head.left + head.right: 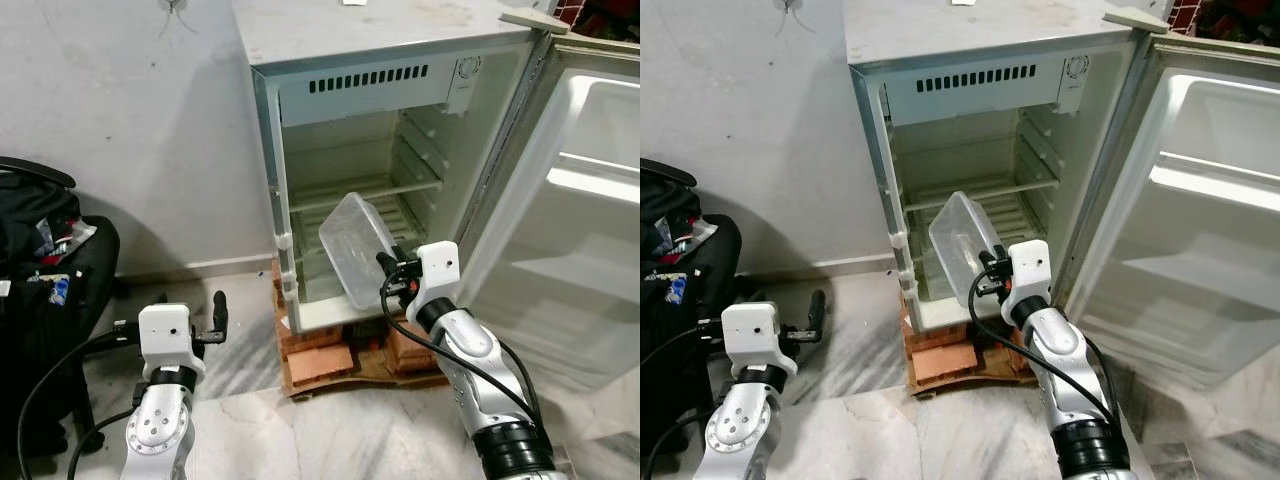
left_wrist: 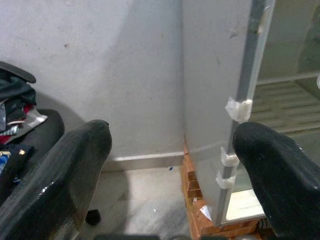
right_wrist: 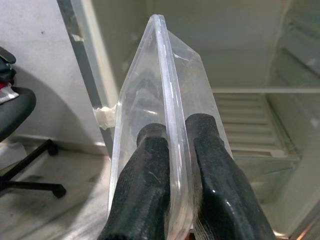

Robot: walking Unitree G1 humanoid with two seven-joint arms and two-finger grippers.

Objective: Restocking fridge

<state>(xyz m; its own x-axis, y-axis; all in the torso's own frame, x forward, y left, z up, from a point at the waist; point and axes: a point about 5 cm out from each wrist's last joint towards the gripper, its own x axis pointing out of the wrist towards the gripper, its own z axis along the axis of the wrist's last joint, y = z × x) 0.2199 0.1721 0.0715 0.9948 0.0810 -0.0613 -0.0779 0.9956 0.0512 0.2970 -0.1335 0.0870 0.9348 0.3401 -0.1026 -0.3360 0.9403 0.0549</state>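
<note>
While its door (image 1: 590,200) stands swung wide to the robot's right, the scene holds the following:

- Small fridge (image 1: 380,60): grey cabinet against a pale wall, interior lit, wire shelf (image 1: 365,188) across the middle, vent slots along the top panel.
- Brick base (image 1: 330,355): red bricks and a board under the fridge, on the marble floor (image 1: 330,430).
- Black office chair (image 1: 60,270): at the robot's left, piled with dark clothing.
- Right gripper (image 3: 172,165): raised in front of the open compartment, both black fingers (image 3: 145,185) clamped on the rim of the container.
- Clear plastic container (image 1: 358,245): rectangular, tilted on edge, held just before the lower compartment, below the wire shelf.
- Left gripper (image 2: 170,150): low beside the fridge's left wall, fingers spread wide, holding nothing.
</note>
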